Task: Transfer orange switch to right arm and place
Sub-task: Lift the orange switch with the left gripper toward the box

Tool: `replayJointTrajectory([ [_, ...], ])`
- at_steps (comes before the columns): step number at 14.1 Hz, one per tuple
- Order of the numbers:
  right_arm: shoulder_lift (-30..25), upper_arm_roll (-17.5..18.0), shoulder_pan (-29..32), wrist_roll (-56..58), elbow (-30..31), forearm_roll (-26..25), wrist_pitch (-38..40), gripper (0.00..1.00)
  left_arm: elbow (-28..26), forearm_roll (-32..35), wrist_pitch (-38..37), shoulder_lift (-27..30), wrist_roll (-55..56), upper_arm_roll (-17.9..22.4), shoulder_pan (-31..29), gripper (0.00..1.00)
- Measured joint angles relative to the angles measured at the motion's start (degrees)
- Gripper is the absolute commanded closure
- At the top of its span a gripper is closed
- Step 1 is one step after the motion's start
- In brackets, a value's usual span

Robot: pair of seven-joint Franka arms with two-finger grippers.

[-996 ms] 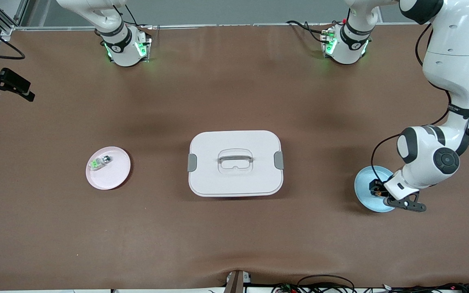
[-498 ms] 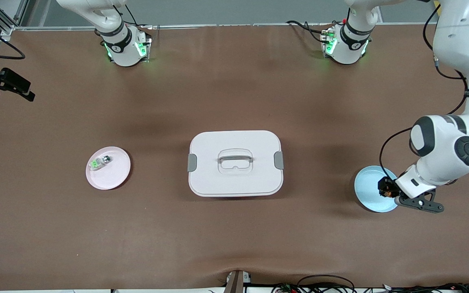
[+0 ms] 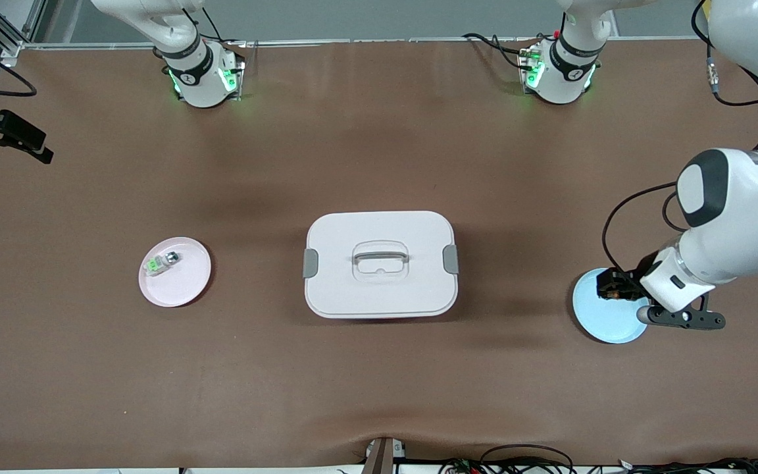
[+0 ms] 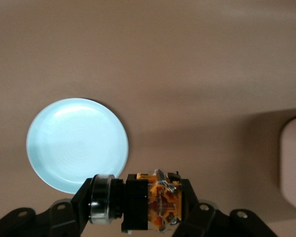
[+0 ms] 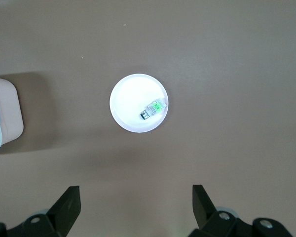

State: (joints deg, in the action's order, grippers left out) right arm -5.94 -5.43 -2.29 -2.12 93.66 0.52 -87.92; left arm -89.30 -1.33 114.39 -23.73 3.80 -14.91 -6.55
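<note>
The orange switch (image 4: pixel 160 205), a small black block with an orange face and a silver-ringed end, is clamped between the fingers of my left gripper (image 4: pixel 138 205). That gripper (image 3: pixel 612 288) hangs well above the light blue plate (image 3: pixel 606 322) at the left arm's end of the table, and the switch (image 3: pixel 610 288) is clear of the plate. The blue plate (image 4: pixel 74 143) is bare. My right gripper (image 5: pixel 136 197) stands open and empty, high over the table near the pink plate (image 5: pixel 133 94).
A white lidded box (image 3: pixel 379 296) with a handle and grey side clips sits mid-table. The pink plate (image 3: pixel 185 286), toward the right arm's end, holds a small green-and-clear part (image 3: pixel 160 262). The cloth is bare brown between the plates and the box.
The left arm has risen and swung outward, lifting the switch from the blue plate. The right arm has stayed put.
</note>
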Motion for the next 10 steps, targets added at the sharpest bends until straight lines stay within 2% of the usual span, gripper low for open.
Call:
replayJointTrajectory([
  [5,0.0,-0.5,1.3,0.0,0.0,-0.1,0.9,0.0,2.4,-1.7,-6.5,3.2,14.0,-6.4,0.1,1.0],
  [10,0.1,-0.1,1.3,0.0,-1.1,-0.1,1.1,0.0,3.1,-8.5,-8.7,5.8,29.1,-11.5,0.2,1.0],
])
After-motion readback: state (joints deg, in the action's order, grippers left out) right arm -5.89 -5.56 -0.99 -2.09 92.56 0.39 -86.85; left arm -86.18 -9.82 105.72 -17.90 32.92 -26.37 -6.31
